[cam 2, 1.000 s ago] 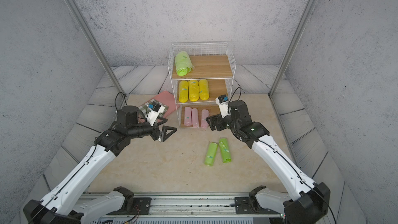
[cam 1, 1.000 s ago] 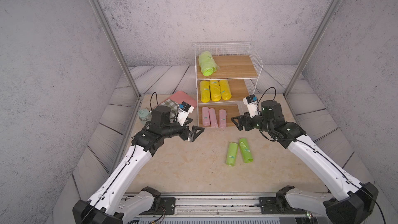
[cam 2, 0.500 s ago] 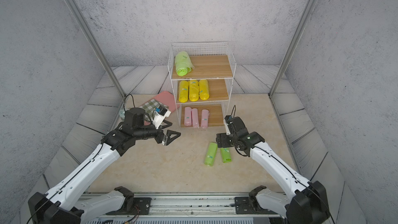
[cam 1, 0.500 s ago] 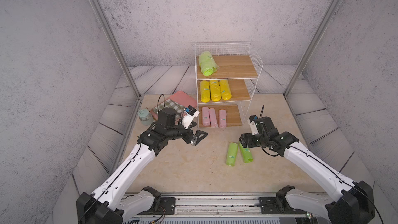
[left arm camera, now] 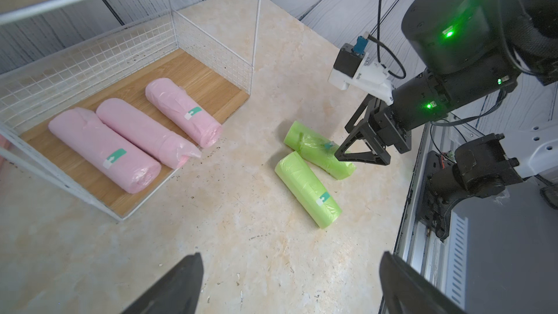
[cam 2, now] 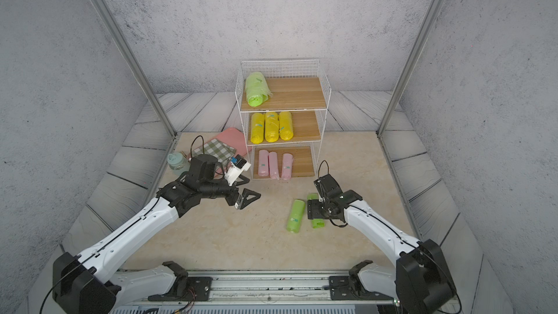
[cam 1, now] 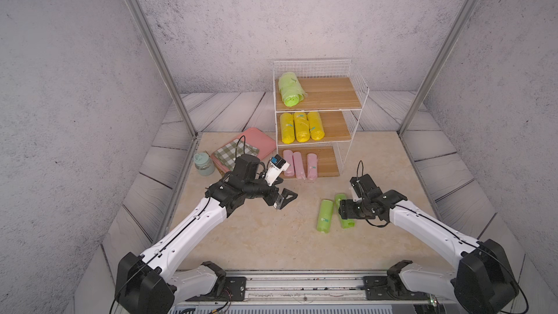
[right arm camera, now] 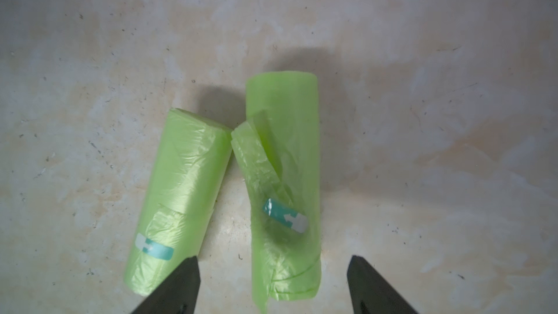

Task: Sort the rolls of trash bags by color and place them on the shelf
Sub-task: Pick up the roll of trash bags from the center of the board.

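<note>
The right gripper (right arm camera: 271, 258) is poised over a green roll (right arm camera: 283, 152) on the table (right arm camera: 422, 116), fingers apart and straddling it untouched, its long axis crossing their closing line. A second roll (right arm camera: 181, 182) lies just beside. The left gripper (cam 1: 286, 201), spread wide, is held farther off. Beyond, a third roll (cam 1: 290, 93) is seen on the top board of the shelf (cam 1: 359, 86).

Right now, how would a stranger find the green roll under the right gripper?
Find the shelf; two green rolls lie on the table before it. It is the roll the open right gripper straddles; unlike its neighbour, it has a loose flap.
</note>
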You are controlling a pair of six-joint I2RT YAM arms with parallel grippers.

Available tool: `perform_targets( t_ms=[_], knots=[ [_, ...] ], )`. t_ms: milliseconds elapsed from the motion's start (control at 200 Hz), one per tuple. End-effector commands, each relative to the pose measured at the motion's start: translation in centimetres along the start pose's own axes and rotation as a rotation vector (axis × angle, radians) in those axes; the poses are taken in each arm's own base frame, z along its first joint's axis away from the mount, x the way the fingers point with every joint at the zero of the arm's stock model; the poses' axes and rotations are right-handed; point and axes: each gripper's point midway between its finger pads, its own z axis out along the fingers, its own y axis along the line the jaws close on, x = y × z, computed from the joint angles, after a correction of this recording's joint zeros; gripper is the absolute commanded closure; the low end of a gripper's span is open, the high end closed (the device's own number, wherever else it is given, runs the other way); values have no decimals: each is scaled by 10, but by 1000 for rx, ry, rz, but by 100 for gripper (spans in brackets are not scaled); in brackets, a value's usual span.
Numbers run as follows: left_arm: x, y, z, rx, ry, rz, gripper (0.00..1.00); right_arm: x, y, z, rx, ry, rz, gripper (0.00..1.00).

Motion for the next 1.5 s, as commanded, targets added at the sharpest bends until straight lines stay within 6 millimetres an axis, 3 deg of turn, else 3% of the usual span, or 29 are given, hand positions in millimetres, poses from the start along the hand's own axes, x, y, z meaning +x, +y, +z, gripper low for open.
perform_targets(
  t_ms=[0, 290, 816, 886, 976, 1326, 1496],
  knots=[
    [0, -1, 6, 13, -12, 11, 3, 5, 2, 13, -9, 41, 15, 21],
    [3, 2, 15, 23, 3, -6, 3, 14, -1, 32, -1, 112, 32, 31],
    [6, 5, 23, 33, 13, -23, 3, 25, -10, 45, 14, 171, 54, 48],
    [7, 5, 23, 33, 15, -26, 3, 27, -10, 45, 11, 175, 53, 55],
    [6, 5, 24, 34, 14, -28, 3, 25, -9, 42, 3, 164, 51, 61],
    [-1, 4, 21, 37, -5, -25, 3, 8, 2, 17, -64, 68, 8, 100],
    [-7, 1, 18, 48, -18, -21, 3, -7, 14, -11, -136, -49, -47, 100]
  ],
)
